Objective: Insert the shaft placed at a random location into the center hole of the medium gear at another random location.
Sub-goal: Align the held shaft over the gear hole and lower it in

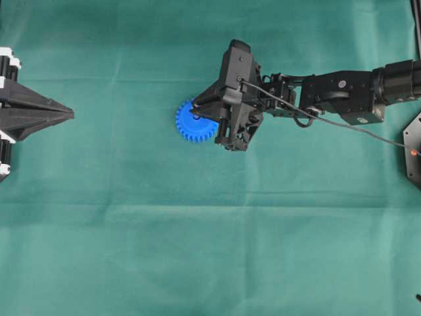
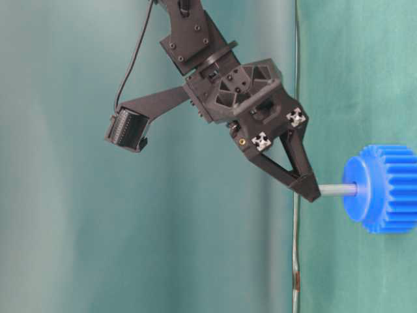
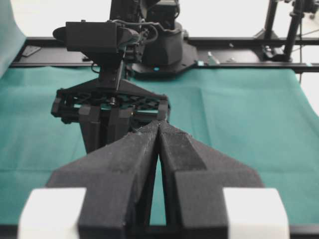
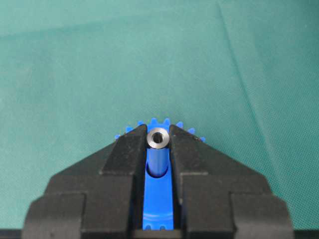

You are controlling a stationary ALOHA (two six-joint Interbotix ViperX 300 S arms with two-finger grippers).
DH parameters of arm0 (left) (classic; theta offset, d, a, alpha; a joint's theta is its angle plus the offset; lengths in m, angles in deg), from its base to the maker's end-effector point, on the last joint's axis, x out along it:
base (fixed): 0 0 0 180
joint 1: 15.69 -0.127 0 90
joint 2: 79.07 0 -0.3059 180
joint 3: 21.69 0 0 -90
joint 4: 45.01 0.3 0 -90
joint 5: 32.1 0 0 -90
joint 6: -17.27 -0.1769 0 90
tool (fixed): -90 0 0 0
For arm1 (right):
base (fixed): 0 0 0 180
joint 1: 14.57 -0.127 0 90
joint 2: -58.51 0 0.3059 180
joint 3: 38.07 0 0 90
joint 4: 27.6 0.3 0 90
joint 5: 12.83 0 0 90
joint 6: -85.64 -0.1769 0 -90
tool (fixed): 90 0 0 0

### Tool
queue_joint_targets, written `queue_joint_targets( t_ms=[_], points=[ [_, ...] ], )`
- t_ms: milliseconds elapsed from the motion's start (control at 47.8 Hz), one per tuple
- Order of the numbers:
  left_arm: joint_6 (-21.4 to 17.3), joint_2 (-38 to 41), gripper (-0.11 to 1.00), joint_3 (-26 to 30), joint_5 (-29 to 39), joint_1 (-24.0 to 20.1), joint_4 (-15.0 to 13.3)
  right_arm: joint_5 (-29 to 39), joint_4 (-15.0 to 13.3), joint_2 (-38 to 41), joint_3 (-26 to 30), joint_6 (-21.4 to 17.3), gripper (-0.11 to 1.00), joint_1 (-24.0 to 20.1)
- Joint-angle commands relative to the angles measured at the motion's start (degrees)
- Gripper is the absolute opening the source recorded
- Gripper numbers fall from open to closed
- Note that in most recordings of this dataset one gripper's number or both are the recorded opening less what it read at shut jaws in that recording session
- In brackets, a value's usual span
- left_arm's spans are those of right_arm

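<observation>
**Shaft seated in gear hub, right gripper clamped on its free end**

Right gripper (image 4: 158,142) fingertips fill the wrist view's foreground, clenched on the shaft (image 4: 158,138); its bright end face shows between them. Far end sits in the center hole (image 2: 346,190) of the medium gear (image 2: 384,189). Judgement: push straight along the pin, no sideways load, then release without dragging the gear. Shaft's long axis runs square to the gear's face, pointing away from the hub toward the fingertips. Left gripper (image 3: 158,130) hangs well away from the gear, jaws closed, empty.
</observation>
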Motion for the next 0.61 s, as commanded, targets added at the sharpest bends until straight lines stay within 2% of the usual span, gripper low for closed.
queue_joint_targets(
  t_ms=[0, 585],
  points=[
    [0.0, 0.3, 0.00, 1.6, -0.4, -0.1, 0.2, -0.7, 0.2, -1.1, 0.5, -0.5, 0.13, -0.2],
    [0.0, 0.3, 0.00, 1.6, -0.4, -0.1, 0.2, -3.2, 0.2, 2.4, 0.5, -0.5, 0.13, -0.7]
  ],
)
